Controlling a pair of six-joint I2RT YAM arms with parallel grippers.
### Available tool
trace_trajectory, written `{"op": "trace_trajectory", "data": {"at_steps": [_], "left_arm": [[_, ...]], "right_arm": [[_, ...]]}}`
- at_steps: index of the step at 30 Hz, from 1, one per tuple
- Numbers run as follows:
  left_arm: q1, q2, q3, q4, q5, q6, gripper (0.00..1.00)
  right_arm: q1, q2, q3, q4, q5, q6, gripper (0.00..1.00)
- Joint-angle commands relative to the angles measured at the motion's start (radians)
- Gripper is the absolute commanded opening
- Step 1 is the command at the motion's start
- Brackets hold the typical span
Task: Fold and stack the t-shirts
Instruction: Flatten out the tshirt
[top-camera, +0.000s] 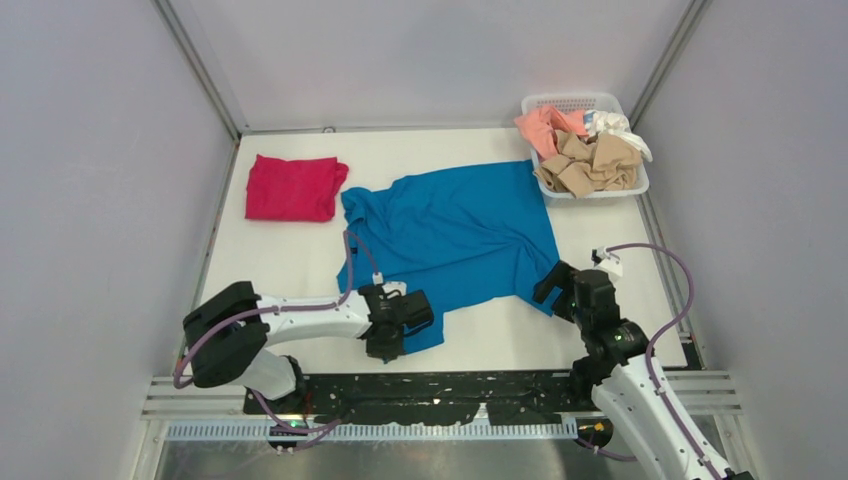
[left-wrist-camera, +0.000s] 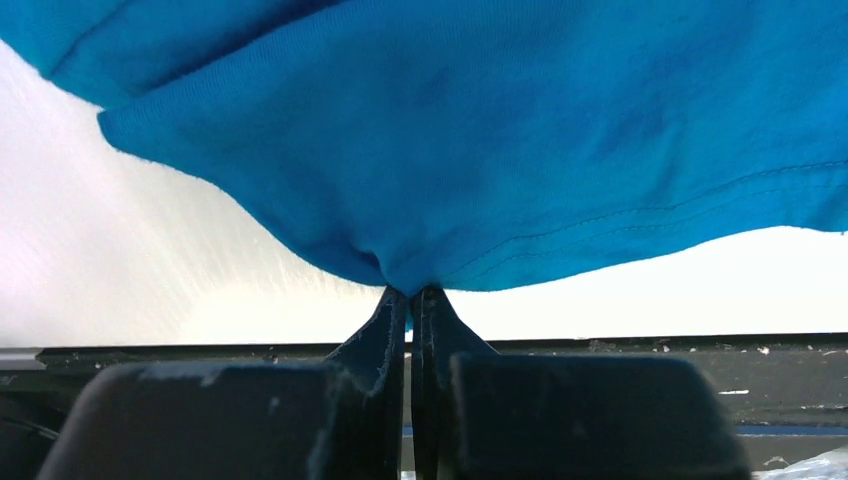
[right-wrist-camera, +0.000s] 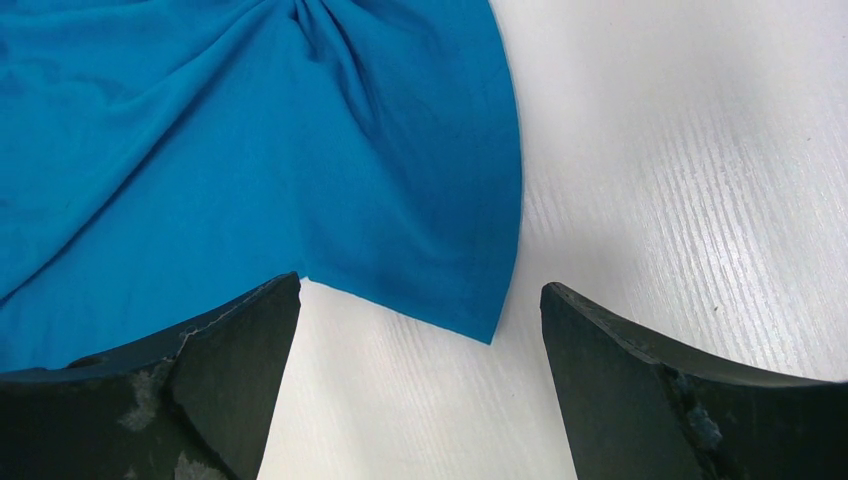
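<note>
My left gripper (left-wrist-camera: 410, 293) clamps the teal t-shirt (top-camera: 450, 225) at its near edge, and my right gripper (right-wrist-camera: 422, 300) gapes wide at its corner — the shirt's length runs left-right.

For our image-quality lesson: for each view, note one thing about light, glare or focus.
Top external: even light, sharp, faint shadows around the teal t-shirt. Left wrist: the table glares white; the left gripper dark below. Right wrist: table grain crisp, right gripper dark.
</note>
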Motion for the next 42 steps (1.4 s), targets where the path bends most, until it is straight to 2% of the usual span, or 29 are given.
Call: {"op": "trace_trajectory", "data": {"at_steps": [1,7,12,14,19,22,29,34,40,42], "left_arm": [[0.036,0.005,-0.048,0.083,-0.055,0.049,0.0],[0.042,-0.075,-0.063,0.132,-0.109,0.114,0.0],[0.057,-0.153,-0.115,0.228,-0.126,0.155,0.0],[0.08,-0.166,-0.114,0.215,-0.142,0.159,0.0],[0.097,-0.17,-0.108,0.169,-0.188,0.173,0.0],[0.097,-0.178,-0.12,0.209,-0.174,0.189,0.0],[0.097,-0.212,-0.166,0.294,-0.124,0.2,0.0],[0.097,-0.233,-0.176,0.282,-0.148,0.186,0.0],[0.097,-0.261,-0.182,0.265,-0.166,0.184,0.0],[0.098,-0.272,-0.189,0.26,-0.174,0.182,0.0]], "right_arm": [[-0.005,-0.011,0.006,0.024,-0.011,-0.004,0.96],[-0.003,0.029,0.032,-0.042,-0.067,0.035,1.0],[0.0,0.155,0.059,-0.104,0.011,0.051,1.0],[0.0,0.191,0.073,-0.085,0.034,0.054,0.95],[0.006,0.302,0.09,-0.032,0.04,0.034,0.7],[0.014,0.398,0.101,-0.009,0.061,0.028,0.66],[0.048,0.51,0.121,0.04,0.057,0.051,0.56],[0.068,0.539,0.117,0.024,0.042,0.084,0.5],[0.069,0.538,0.046,0.1,-0.018,0.155,0.48],[0.069,0.521,0.039,0.098,-0.013,0.16,0.43]]}}
